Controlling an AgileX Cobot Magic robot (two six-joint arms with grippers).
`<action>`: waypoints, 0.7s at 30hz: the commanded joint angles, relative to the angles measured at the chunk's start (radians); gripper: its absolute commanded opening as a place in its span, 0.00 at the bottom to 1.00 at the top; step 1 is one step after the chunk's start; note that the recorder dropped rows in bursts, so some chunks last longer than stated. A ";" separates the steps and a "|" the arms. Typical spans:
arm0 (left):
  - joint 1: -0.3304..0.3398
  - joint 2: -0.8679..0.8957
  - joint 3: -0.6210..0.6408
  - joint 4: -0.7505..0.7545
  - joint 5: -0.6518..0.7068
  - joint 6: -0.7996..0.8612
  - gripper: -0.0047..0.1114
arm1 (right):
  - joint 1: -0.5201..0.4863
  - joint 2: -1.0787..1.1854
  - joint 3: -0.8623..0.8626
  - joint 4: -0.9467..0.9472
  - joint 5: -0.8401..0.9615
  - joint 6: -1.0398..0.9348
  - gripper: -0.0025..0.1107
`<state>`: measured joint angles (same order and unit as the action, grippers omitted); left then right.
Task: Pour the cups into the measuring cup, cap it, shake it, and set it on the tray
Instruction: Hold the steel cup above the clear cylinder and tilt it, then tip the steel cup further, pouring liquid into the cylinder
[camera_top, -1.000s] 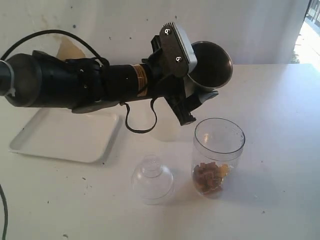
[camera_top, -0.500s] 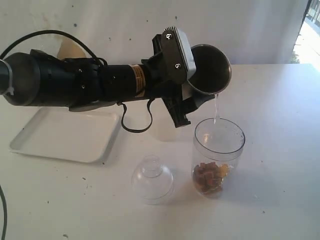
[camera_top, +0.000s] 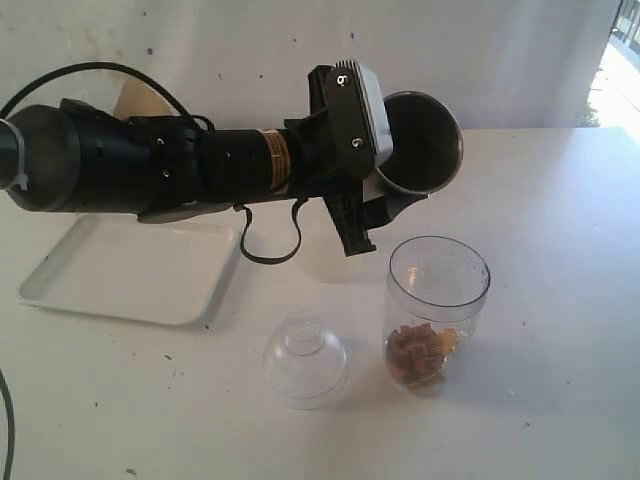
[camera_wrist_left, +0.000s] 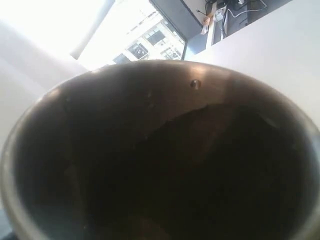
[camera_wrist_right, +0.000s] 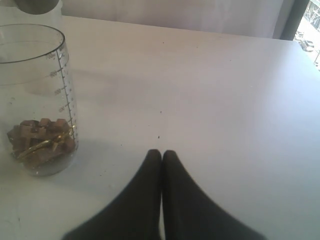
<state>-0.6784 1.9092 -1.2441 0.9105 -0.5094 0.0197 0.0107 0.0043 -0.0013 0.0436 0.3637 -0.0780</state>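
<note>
Exterior view shows the left gripper (camera_top: 385, 150) clamped around the steel tumbler (camera_top: 425, 140), tipped on its side above the measuring cup (camera_top: 437, 300), right of the tray (camera_top: 130, 270), with nothing pouring out; the right gripper (camera_wrist_right: 161, 155) sits closed, empty, nearby.

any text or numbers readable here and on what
"6": white digit, seen twice on the black block at the wrist of the left arm; it is turned, so it could be a 9.
Yellow label round that arm: print too small to read.
Measuring cup: scale lines with numbers up its side, too blurred to read.
No other text shows.
</note>
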 joint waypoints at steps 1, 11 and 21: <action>-0.003 -0.013 -0.013 0.031 -0.068 0.012 0.04 | 0.000 -0.004 0.001 -0.002 -0.013 0.003 0.02; -0.003 -0.013 -0.013 0.117 -0.073 0.044 0.04 | 0.000 -0.004 0.001 -0.002 -0.013 0.003 0.02; -0.003 -0.013 -0.013 0.117 -0.073 0.149 0.04 | 0.000 -0.004 0.001 -0.002 -0.013 0.003 0.02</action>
<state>-0.6784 1.9092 -1.2441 1.0421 -0.5377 0.1311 0.0107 0.0043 -0.0013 0.0436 0.3637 -0.0780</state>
